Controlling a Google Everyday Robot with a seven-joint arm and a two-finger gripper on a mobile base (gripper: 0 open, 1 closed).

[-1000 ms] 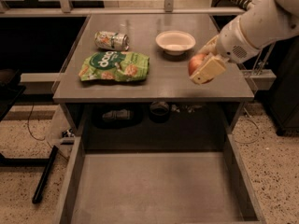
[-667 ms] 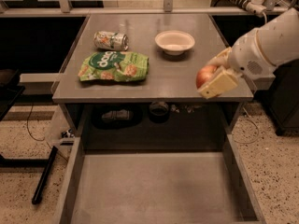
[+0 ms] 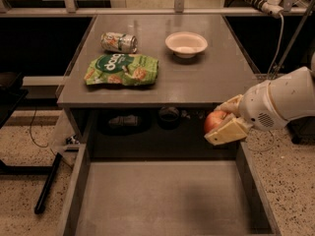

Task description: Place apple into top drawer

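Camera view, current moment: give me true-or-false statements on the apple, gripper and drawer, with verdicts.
1. The gripper holds the apple in its jaws, in front of the table's front edge, on the right. True.
2. The apple lies in the white bowl. False: the gripper holds it, away from the white bowl.
3. The top drawer is shut. False: the top drawer stands open.
4. A green bag lies on the table beside a can. True.

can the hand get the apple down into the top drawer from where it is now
Probably yes. The hand, shut on the apple, hangs in front of the tabletop edge, over the right rear corner of the open top drawer, whose floor below looks bare.
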